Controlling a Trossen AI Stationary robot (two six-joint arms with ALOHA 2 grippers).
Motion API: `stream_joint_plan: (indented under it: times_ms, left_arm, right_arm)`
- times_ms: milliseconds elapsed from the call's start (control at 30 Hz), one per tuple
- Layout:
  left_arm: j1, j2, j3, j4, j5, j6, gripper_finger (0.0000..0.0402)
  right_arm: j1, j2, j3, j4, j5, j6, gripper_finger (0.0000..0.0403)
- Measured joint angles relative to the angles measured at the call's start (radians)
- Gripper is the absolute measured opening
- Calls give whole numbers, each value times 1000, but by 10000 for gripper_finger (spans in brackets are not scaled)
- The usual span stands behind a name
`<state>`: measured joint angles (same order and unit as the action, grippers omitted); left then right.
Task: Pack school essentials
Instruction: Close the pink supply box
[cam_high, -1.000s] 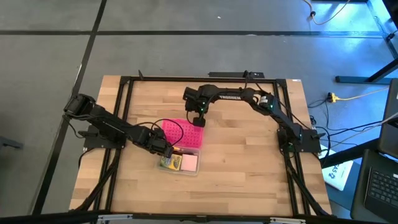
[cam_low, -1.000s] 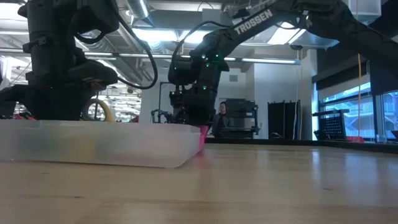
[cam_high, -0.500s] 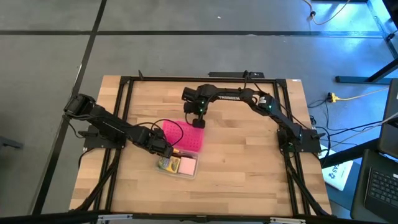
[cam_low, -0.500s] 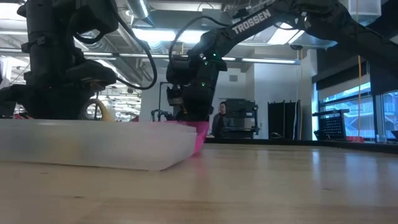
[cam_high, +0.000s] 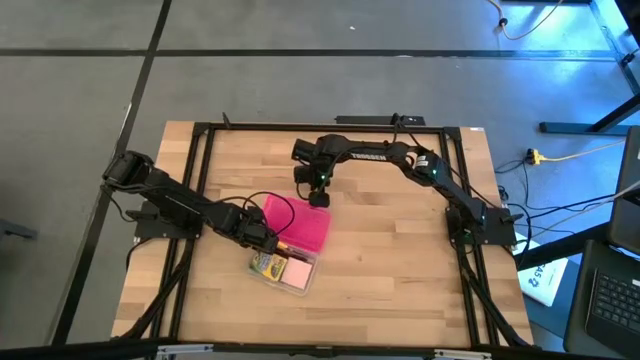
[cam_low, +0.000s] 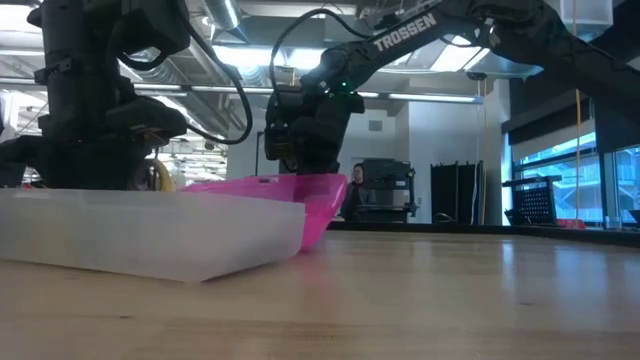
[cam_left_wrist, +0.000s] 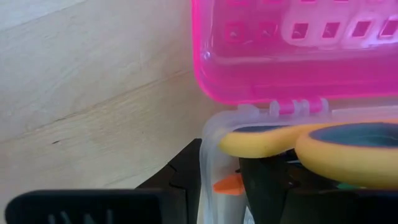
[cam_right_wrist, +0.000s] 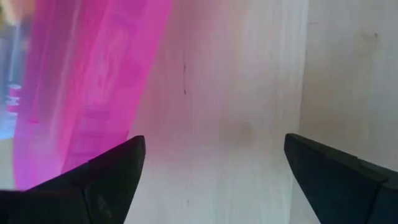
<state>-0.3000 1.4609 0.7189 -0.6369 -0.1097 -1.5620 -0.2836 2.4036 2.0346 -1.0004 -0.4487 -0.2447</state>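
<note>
Left gripper (cam_high: 268, 240) sits at the clear half (cam_high: 285, 268) of the pink dotted box (cam_high: 305, 225), right at the hinge corner; fingers partly closed, pinched on the clear tray's rim as far as the left wrist view shows, one dark finger inside the wall and the rest outside. Yellow-handled scissors (cam_left_wrist: 311, 142) lie inside the clear half, just past the left claw's fingers; a small orange bit (cam_left_wrist: 227, 184) sits under them. Yellow-green crayon box (cam_high: 265, 263) is in the clear half just in front of the left claw; pale pink square pad (cam_high: 300, 273) beside it, further from the claw. Pink lid tilts up off the table (cam_high: 400, 280), lifted at its far edge, hinge side against the clear half. Right gripper (cam_high: 318, 198) hangs just above the lid's far edge, jaws spread wide, holding nothing; in the right wrist view the pink lid (cam_right_wrist: 93, 87) stands beside one of its fingers (cam_right_wrist: 106, 180), bare wood between them.
</note>
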Motion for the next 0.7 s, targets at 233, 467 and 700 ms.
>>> stream_joint_plan:
  times_ms: [233,467,700]
  left_arm:
    - [0,0,0,0,-1,0,98]
    - [1,0,0,4,-11,-3,98]
    - [1,-3,0,2,16,-10,98]
  right_arm:
    - [0,-2,1,0,-162,-22,386]
    - [3,-2,1,17,-255,-25,386]
    - [21,-2,1,33,-286,-27,386]
